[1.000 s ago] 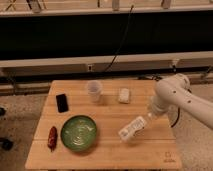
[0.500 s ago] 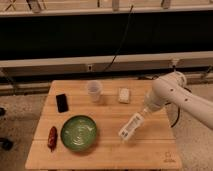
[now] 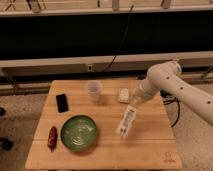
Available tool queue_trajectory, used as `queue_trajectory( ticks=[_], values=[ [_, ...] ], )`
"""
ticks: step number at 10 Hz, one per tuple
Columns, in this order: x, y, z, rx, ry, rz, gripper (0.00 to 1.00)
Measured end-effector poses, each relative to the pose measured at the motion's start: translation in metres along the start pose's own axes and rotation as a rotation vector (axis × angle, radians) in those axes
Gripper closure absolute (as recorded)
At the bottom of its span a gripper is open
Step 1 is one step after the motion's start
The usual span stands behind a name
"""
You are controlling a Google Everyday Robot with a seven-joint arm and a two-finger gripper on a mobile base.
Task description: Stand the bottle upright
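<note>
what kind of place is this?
Probably a robotics lab or test bay: wooden table on speckled floor, loose cable hanging down a dark wall. Gripper sits at the bottle's upper end.

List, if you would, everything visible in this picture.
table: one, light wood, centre of view
bottle: one, whitish, slanted, right of the bowl
bowl: one, green, front left of table
cup: one, clear, back centre
block: one, white, right of the cup
flat rectangular object: one, black, back left
small object: one, red, left of the bowl
cable: one, dark, behind the table
arm: one, white, from the right
gripper: one, at the bottle's upper end
</note>
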Motion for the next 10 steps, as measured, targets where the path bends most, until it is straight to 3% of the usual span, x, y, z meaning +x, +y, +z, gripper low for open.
queue_trajectory(
  ticks=[3, 5, 6, 10],
  values=[
    [-0.009, -0.019, -0.003, 0.109, -0.013, -0.199, 1.0],
    [-0.021, -0.022, -0.005, 0.213, 0.019, -0.369, 1.0],
    [-0.025, -0.023, -0.007, 0.25, 0.05, -0.413, 1.0],
    [-0.045, -0.025, -0.046, 0.48, 0.29, -0.532, 1.0]
  ],
)
